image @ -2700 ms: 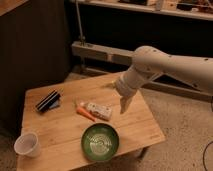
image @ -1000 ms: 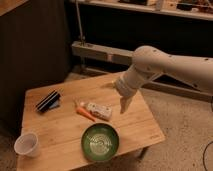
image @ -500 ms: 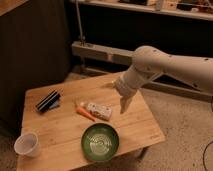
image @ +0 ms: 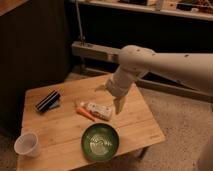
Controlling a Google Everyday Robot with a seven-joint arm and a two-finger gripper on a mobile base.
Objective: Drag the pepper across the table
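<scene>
Reaching the pepper (image: pixel 84 113) cleanly is the job in hand: it lies near the middle of the frame on the table (image: pixel 55 130), a slim orange sliver running diagonally, with the white packet (image: pixel 99 110) just beside it on the right, seemingly touching. The gripper (image: pixel 118 106) hangs at centre frame, a little right of the packet, fingers pointing down, spread apart and holding nothing. The packet sits between it and the pepper, so a straight slide to the left would likely shove the packet first. It would be better to lift over the packet and come down on the pepper's left, exposed part, jaws straddling its slim body across its width. Closing gently should be enough, since so thin and tapered a thing may roll or squirt out under a hard pinch. For the drag, the bare planks at the lower left offer room, between the green bowl (image: pixel 100 141) at bottom centre, the white cup (image: pixel 26 144) at far lower left and the dark object (image: pixel 48 100) at the left. Keeping the pepper low on the wood should stop it snagging.
</scene>
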